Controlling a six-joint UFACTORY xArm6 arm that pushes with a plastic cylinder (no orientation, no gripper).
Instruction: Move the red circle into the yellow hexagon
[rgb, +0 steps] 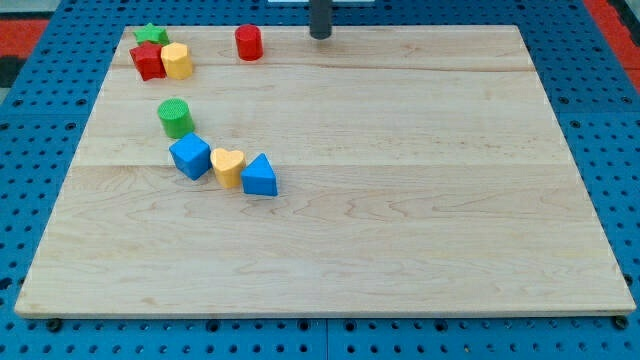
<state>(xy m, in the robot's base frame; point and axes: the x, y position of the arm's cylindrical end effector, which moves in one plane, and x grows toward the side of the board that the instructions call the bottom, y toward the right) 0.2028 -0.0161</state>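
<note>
Red circle (249, 43) right of my tip (320, 35)

Looks like a lab/test bench: bare wood tabletop (400, 200) sitting on a blue perforated base (40, 160), toy blocks only.

The worktop (380, 200) is pale wood with thin brown grain lines, and it looks smooth and a bit matt. It lies on a blue sheet (610, 130) full of little round holes (it looks like hard plastic or painted metal, I cannot tell which). The red circle (249, 43) and the yellow hexagon (177, 61) look smooth, with plain solid paint. My tip (320, 36) is dark grey and dull, not shiny.
</note>
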